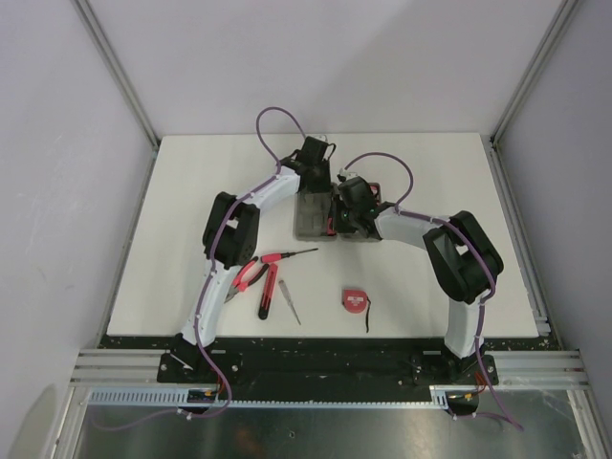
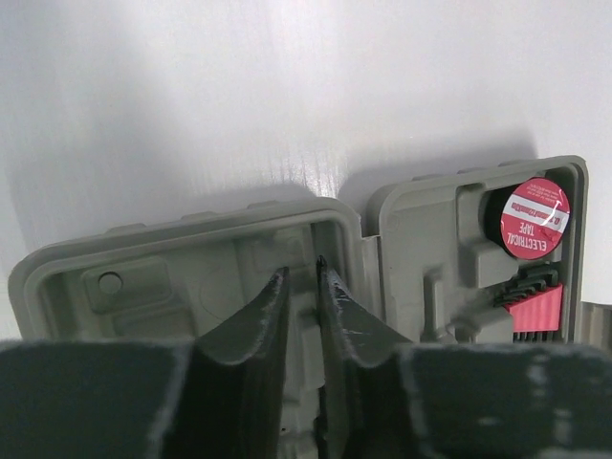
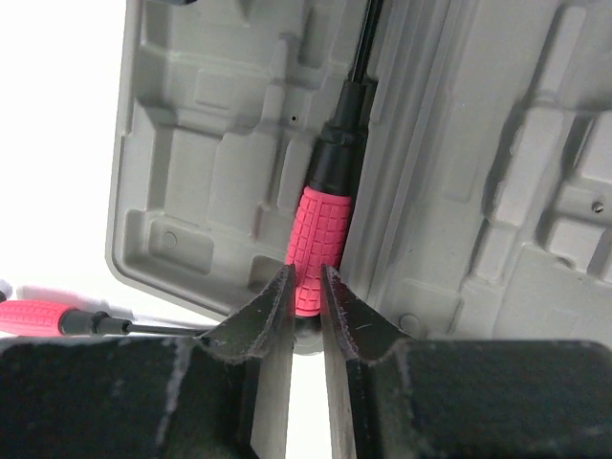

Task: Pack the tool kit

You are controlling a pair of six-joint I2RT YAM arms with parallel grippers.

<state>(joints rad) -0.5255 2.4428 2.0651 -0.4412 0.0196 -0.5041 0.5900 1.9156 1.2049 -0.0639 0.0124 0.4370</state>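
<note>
The grey tool kit case [image 1: 308,222] lies open mid-table. My left gripper [image 1: 312,186] hovers over its left half [image 2: 172,277]. Its jaws [image 2: 298,268] stand a narrow slit apart, and only moulded plastic shows between them. The right half holds a roll of electrical tape [image 2: 534,218] and a red ribbed part [image 2: 535,311]. My right gripper [image 1: 349,206] is at the hinge side. Its tips [image 3: 306,270] stand slightly apart over the end of a red-handled screwdriver [image 3: 318,239] lying in a recess of the case [image 3: 201,191].
Loose on the table in front of the case: red-handled pliers [image 1: 251,274], a red screwdriver [image 1: 287,256], a red-and-black tool [image 1: 266,292], a thin metal tool [image 1: 290,306] and a red tape measure [image 1: 355,300]. Walls enclose the table.
</note>
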